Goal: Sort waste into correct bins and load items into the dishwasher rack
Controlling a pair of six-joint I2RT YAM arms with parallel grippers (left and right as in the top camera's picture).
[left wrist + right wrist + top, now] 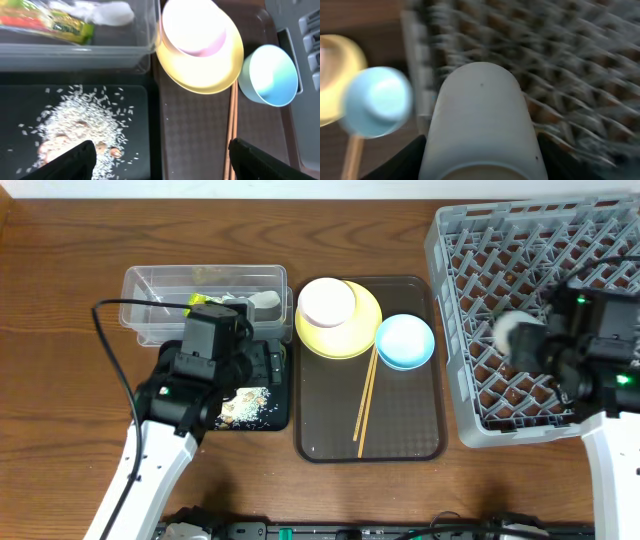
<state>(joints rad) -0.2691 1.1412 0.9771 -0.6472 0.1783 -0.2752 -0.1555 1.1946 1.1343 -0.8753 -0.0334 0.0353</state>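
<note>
- Two scraps, wrapper [55, 22] and paper [107, 12], in tub [150, 290], left of centre toward far edge.
- Black tray [20, 100] in front of tub, holds rice [80, 120].
- Left gripper [162, 160] above black tray, jaws apart, empty.
- Centre brown tray [400, 420]: white bowl [328, 302] on plate [345, 340], blue bowl [405, 341], chopsticks [366, 400].
- Rack [480, 380] at far right corner; right gripper [480, 165] over it, clamped on cup [480, 120].

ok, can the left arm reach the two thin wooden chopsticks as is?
Probably yes: the left pincer hangs open and empty near the thin wooden chopsticks, whose lower length lies bare on the dark brown tray.
</note>
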